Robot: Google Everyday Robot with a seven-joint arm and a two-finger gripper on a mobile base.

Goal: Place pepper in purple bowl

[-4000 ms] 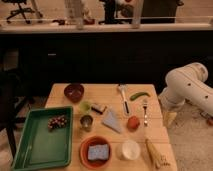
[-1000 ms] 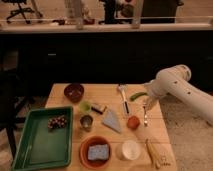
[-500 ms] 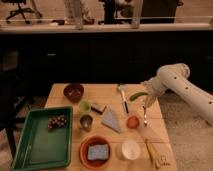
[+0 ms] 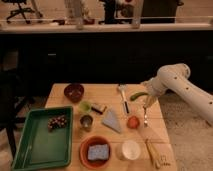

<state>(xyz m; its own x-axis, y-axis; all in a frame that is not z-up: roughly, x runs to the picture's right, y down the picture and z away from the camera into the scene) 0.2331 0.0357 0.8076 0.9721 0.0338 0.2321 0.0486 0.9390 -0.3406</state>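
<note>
The pepper [image 4: 137,95], a slender curved green pod, lies on the wooden table [image 4: 110,100] near its far right edge. My gripper [image 4: 148,100] hangs at the end of the white arm, just right of the pepper. Whether it touches the pepper cannot be told. The purple bowl [image 4: 74,92], small, dark maroon and holding nothing, stands at the table's far left corner, well away from the gripper.
Between pepper and bowl lie a spatula [image 4: 123,96], a light-green cup [image 4: 85,106], a metal cup [image 4: 86,121] and a grey wedge [image 4: 112,120]. A red ball [image 4: 132,121] and fork [image 4: 145,115] sit below the gripper. Green tray [image 4: 30,145], orange-red bowl [image 4: 85,155] and white cup [image 4: 130,149] are at the front.
The arm has swung in from the right of the table and reached left and down, bringing the gripper closer to the pepper. The objects on the table have not moved.
</note>
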